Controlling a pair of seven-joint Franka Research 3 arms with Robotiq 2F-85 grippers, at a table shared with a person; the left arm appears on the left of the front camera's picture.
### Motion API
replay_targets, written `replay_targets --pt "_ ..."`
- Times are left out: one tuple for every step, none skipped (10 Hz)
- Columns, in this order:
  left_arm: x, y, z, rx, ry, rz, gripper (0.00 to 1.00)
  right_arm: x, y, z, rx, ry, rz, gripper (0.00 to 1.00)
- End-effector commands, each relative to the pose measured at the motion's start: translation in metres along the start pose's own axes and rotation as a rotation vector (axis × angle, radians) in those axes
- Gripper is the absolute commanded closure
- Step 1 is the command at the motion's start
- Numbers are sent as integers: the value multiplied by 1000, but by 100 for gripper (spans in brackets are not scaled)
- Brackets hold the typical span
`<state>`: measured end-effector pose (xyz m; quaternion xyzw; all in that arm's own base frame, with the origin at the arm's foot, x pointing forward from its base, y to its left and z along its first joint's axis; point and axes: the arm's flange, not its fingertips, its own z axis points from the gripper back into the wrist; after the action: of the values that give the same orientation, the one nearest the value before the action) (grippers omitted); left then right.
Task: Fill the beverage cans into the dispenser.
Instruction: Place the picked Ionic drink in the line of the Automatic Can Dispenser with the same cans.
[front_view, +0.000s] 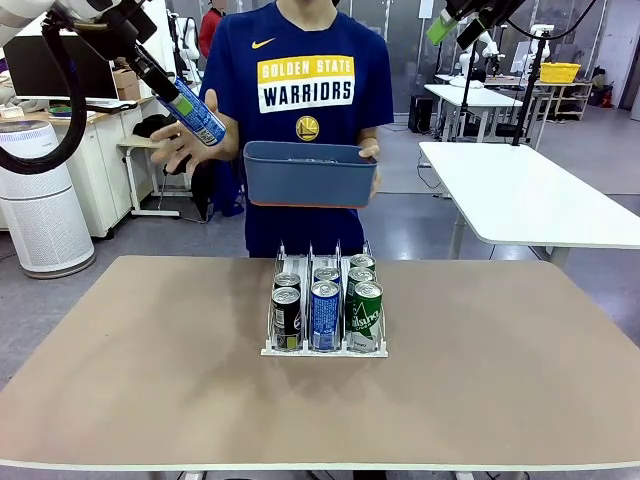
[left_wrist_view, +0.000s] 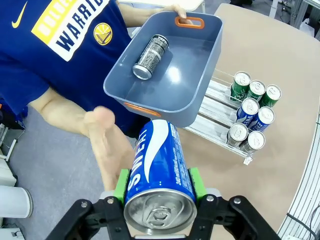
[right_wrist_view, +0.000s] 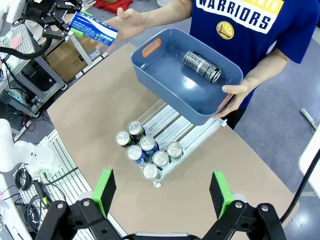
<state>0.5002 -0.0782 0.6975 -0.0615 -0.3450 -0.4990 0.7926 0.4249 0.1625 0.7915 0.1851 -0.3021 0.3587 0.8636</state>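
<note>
The left tool (front_view: 168, 88) is clamped on a slim blue drink can (front_view: 196, 114) with a white swoosh, high at the far left, beyond the far edge of the tan desk (front_view: 150, 380). The can tilts, its silver top up and left at the tool and its base down to the right. In the left wrist view white letters "SWE" run along its long axis.

Just behind the can is a person's open hand (front_view: 178, 148). The person's dark blue shirt (front_view: 300, 60) reads "GOLDEN STATE WARRIORS". Their other hand (front_view: 371, 150) holds a blue-grey plastic tub (front_view: 310, 178) with orange handle inserts above the desk's far edge. A black can (left_wrist_view: 150, 56) lies on its side inside the tub.

Near the middle of the desk stands the white-based dispenser (front_view: 325, 350) with clear dividers. It holds seven upright cans:
- two black cans (front_view: 287, 316) in the left lane
- two blue cans (front_view: 325, 315) in the middle lane
- three green cans (front_view: 366, 313) in the right lane, their white lettering too small to read

The right tool (right_wrist_view: 162, 192) hangs high at the right, jaws wide apart with nothing between them.
</note>
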Motion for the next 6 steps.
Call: replay_targets --pt "0 1 2 8 -4 -9 100 0 0 0 -1 4 -5 0" --pt "0 1 2 8 -4 -9 100 0 0 0 -1 4 -5 0" --pt "0 1 2 8 -4 -9 100 0 0 0 -1 4 -5 0" --pt "0 1 2 8 -4 -9 100 0 0 0 -1 4 -5 0" --pt "0 0 0 0 0 0 43 0 0 0 -1 4 -5 0" --pt "4 -6 -3 3 26 27 43 0 0 0 -1 4 -5 0"
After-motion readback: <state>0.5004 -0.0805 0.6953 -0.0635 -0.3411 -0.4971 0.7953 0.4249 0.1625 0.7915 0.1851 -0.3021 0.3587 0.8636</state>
